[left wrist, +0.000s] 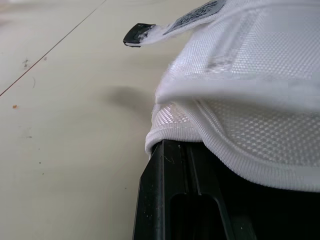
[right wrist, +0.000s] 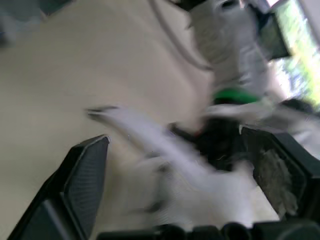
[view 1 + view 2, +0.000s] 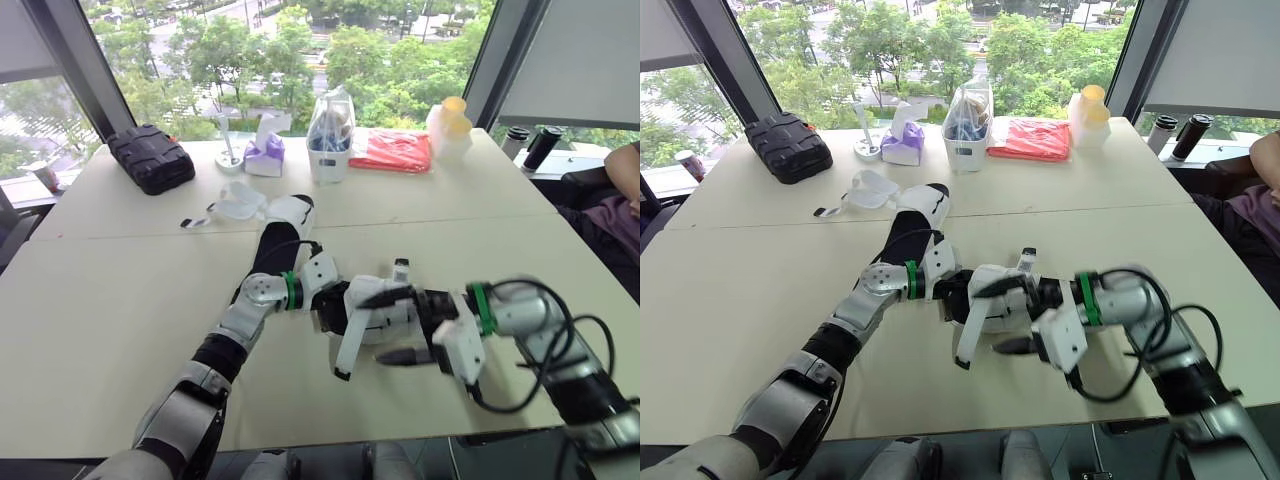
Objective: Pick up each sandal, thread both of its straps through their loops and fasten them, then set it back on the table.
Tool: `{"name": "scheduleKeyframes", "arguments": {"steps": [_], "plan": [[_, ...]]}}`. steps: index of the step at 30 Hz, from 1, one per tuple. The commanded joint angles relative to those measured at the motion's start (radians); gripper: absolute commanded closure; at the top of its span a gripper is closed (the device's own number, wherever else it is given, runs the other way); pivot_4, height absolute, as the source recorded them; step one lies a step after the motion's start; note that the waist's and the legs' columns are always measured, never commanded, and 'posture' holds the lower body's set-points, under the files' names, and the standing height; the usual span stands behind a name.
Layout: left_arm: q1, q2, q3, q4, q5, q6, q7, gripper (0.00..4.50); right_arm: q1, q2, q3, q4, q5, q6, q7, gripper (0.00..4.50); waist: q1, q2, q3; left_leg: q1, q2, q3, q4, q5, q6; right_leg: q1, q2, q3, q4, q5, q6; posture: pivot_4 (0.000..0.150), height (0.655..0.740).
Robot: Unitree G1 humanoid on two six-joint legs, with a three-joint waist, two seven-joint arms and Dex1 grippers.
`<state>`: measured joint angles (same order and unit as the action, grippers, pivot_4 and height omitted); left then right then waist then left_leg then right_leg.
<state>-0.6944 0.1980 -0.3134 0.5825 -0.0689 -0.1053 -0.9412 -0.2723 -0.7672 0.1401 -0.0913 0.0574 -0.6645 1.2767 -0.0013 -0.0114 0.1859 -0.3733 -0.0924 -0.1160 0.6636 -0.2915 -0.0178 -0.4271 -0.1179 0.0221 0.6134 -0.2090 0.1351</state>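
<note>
Right wrist view: my right gripper (image 2: 175, 142) has its fingers spread wide around the loose strap (image 3: 347, 350); left gripper (image 3: 335, 312) is clamped on the white sandal (image 3: 385, 320), near the middle of the table (image 3: 120, 330); I'd pinch near the strap's tip, feed slowly.

White sandal (image 1: 260, 70) is coarse woven mesh cloth, stitched edges. Table (image 1: 60, 150) smooth, matt beige, faintly speckled. Right hand (image 2: 175, 140) fingers (image 2: 85, 180) matt black ribbed plastic.
</note>
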Motion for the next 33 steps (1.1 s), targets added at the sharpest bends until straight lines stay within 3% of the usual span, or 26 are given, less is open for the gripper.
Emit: {"name": "scheduleKeyframes", "arguments": {"steps": [1, 3, 6, 10, 13, 20, 23, 27, 33], "plan": [[0.007, 0.005, 0.019, -0.001, 0.006, -0.002, -0.002, 4.50, 0.119, -0.037, -0.115, -0.087, -0.045, 0.062, -0.129, 0.24, 0.001, 0.000, 0.000, 0.000, 0.000, 0.000, 0.000, 0.000, 0.001, 0.000, 0.000, 0.000, 0.000, 0.000, 0.000, 0.150, 0.7400], [0.013, 0.003, 0.019, -0.011, 0.003, 0.001, -0.007, 4.50, 0.228, -0.009, -0.193, -0.128, -0.026, 0.172, -0.231, 0.24, 0.009, 0.000, 0.000, 0.000, 0.000, 0.000, 0.000, 0.000, 0.001, 0.000, 0.000, 0.000, 0.000, 0.000, 0.000, 0.150, 0.7400], [0.025, 0.000, 0.018, -0.036, -0.006, 0.015, -0.026, 4.50, 0.368, 0.059, -0.255, -0.314, 0.121, 0.485, -0.371, 0.24, 0.014, 0.000, 0.000, 0.000, 0.001, -0.001, 0.000, 0.000, 0.001, 0.001, 0.000, 0.000, 0.000, 0.000, 0.000, 0.150, 0.7400], [0.044, 0.001, 0.004, -0.076, -0.007, 0.038, -0.060, 4.50, 0.569, 0.048, -0.259, -0.652, 0.457, 1.016, -0.527, 0.24, 0.016, 0.001, -0.001, -0.001, 0.001, -0.002, 0.000, -0.001, 0.001, 0.000, 0.000, 0.001, 0.000, 0.000, 0.000, 0.150, 0.7400], [0.046, -0.005, 0.000, -0.076, 0.007, 0.036, -0.057, 4.50, 0.586, 0.073, -0.257, -0.738, 0.601, 1.195, -0.640, 0.24, 0.014, 0.000, -0.001, 0.000, 0.001, -0.001, 0.000, -0.001, 0.002, 0.001, 0.000, 0.001, -0.001, 0.000, 0.000, 0.150, 0.7400], [0.027, -0.015, 0.005, -0.056, 0.018, 0.034, -0.051, 4.50, 0.632, 0.101, -0.214, -0.722, 0.820, 1.433, -0.735, 0.24, 0.016, -0.001, -0.001, 0.000, 0.001, -0.001, 0.000, -0.001, 0.003, 0.002, 0.000, 0.000, -0.003, 0.000, 0.000, 0.150, 0.7400], [0.023, -0.015, 0.003, -0.052, 0.027, 0.029, -0.051, 4.50, 0.608, 0.119, -0.199, -0.641, 0.879, 1.515, -0.764, 0.24, 0.016, -0.001, -0.001, 0.000, 0.001, -0.001, 0.000, -0.001, 0.003, 0.002, 0.000, 0.000, -0.003, 0.000, 0.000, 0.150, 0.7400], [0.031, -0.012, 0.003, -0.054, 0.033, 0.027, -0.051, 4.50, 0.513, 0.190, -0.273, -0.495, 1.106, 1.597, -0.813, 0.24, 0.016, -0.002, -0.001, 0.000, 0.001, -0.001, 0.001, -0.001, 0.003, 0.002, 0.000, 0.000, -0.003, 0.000, 0.000, 0.150, 0.7400], [0.037, -0.023, -0.002, -0.059, 0.040, 0.029, -0.043, 4.50, 0.395, 0.215, -0.220, -0.409, 1.156, 1.667, -0.814, 0.24, 0.015, -0.002, -0.001, 0.000, 0.001, -0.002, 0.001, -0.001, 0.003, 0.002, 0.000, -0.001, -0.002, 0.000, 0.000, 0.150, 0.7400]]}}
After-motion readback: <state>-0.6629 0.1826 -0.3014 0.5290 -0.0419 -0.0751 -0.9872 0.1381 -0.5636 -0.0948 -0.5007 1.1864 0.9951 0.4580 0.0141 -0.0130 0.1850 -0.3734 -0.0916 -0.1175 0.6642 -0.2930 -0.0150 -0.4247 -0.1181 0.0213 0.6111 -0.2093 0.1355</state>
